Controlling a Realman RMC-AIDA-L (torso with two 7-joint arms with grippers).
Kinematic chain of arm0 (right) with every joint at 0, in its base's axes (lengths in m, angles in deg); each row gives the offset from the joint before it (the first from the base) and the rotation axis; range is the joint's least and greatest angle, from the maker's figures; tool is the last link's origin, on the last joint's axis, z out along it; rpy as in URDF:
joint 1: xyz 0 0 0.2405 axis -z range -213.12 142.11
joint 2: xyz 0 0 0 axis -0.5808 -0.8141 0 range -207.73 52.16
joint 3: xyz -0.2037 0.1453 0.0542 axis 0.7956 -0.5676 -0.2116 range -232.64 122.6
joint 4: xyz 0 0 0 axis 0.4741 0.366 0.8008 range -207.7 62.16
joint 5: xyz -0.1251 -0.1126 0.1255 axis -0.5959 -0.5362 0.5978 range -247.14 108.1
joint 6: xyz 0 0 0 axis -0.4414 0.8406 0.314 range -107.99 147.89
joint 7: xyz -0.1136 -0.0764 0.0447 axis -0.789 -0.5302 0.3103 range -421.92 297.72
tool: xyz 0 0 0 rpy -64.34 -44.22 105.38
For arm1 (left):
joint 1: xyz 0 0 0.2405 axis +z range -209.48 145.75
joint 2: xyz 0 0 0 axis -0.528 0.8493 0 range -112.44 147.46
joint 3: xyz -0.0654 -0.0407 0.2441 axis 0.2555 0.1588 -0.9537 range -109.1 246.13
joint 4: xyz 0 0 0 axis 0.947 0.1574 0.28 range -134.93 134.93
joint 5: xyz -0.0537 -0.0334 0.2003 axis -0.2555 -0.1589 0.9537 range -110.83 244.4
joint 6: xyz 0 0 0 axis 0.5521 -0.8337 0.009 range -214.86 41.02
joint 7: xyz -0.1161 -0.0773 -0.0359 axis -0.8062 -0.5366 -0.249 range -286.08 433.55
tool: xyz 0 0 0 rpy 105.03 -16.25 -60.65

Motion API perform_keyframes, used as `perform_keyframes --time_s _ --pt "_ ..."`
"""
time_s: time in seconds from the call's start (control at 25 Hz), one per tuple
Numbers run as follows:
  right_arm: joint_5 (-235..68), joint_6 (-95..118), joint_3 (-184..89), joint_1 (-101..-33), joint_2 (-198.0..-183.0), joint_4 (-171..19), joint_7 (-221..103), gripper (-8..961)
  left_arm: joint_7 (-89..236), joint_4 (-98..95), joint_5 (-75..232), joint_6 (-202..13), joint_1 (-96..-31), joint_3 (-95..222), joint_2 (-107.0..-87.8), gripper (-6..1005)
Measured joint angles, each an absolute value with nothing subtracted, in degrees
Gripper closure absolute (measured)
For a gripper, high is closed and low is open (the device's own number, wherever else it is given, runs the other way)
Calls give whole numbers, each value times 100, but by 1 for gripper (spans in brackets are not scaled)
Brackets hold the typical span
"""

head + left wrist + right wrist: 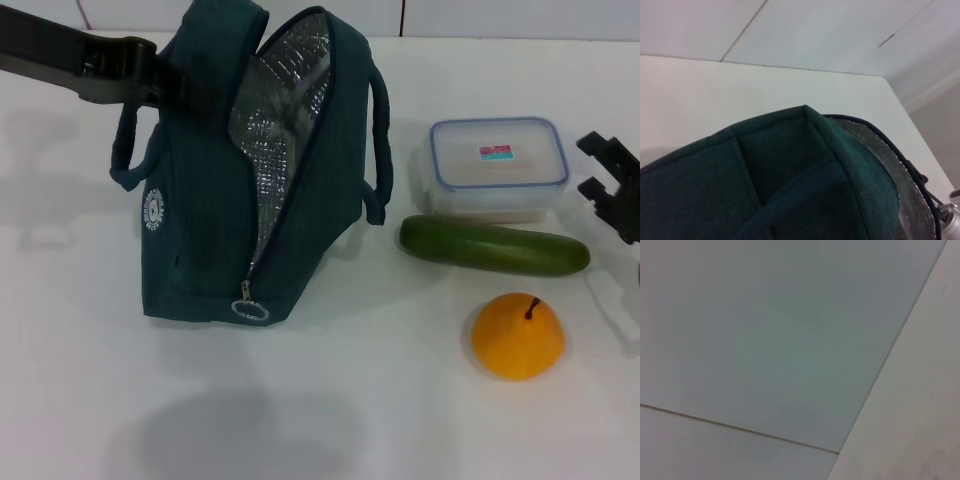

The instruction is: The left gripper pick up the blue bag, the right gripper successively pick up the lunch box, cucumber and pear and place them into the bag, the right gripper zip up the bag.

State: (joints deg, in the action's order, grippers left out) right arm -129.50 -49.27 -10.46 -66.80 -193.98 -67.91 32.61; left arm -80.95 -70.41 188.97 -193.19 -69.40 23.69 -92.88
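While the blue bag (215, 200) stood upright and unzipped on the white table (330, 410), the left gripper (135, 72) was clamped on its top edge. Right of the bag lay the lunch box (498, 165), then the cucumber (493, 247) and pear (518, 336) nearer. The right gripper (610, 180) hovered spread beside the box.

From the left wrist, bag fabric (790, 170) filled the foreground.

We count one blue bag (215, 210) on the left with two loop handles and one ring zipper pull (250, 309). To its right we count one lunch box (498, 165), one cucumber (493, 246) and one pear (517, 335). Two claws show: the left claw (140, 72) and the right claw (610, 185).
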Motion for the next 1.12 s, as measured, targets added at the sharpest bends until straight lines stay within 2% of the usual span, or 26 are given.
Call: perform_keyframes --time_s 0.72,1.12 --pt "-12964 -4155 -1055 -7402 -19397 -6685 3324 101 -8043 -7023 18904 -19308 -7081 2392 -9265 957" --pt "-12942 -4140 -1055 -7482 -19397 -6674 3326 106 -7988 -7012 18905 -19309 -7091 2391 -9259 958"
